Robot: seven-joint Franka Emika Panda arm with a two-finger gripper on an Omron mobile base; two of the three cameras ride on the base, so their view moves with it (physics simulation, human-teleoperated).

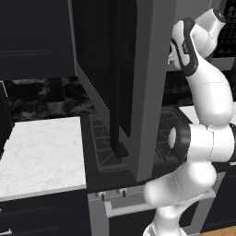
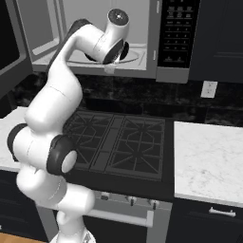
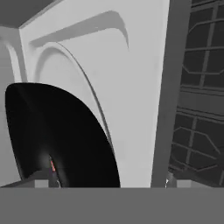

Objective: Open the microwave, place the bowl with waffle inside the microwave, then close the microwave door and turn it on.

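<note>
The pincer (image 3: 107, 181) stands with its two finger tips spread wide apart, one tip at each side of the bottom of the hand view, and nothing sits clamped between them. Just ahead of it lies the one bowl (image 3: 61, 140), a black round dish resting on the pale floor of the microwave (image 2: 163, 71) on the turntable ring; a tiny orange speck near the left tip is all that shows of the waffle (image 3: 52, 166). In the right base view the arm reaches up from the lower left into the open cavity, and the hand covers most of the bowl, of which a dark sliver shows beside the wrist. The microwave has one dark button panel (image 2: 176, 33) at its right edge. The single microwave door (image 1: 138, 83) is swung fully out to the left, edge-on in the left base view, with its black vertical bar handle (image 1: 115, 92) on the outer face. Below sits one stove (image 2: 118, 142) with dark grates, and a white marble desk (image 2: 209, 156) lies on each side of it, two in all. One wall outlet (image 2: 209, 88) is on the dark backsplash.
</note>
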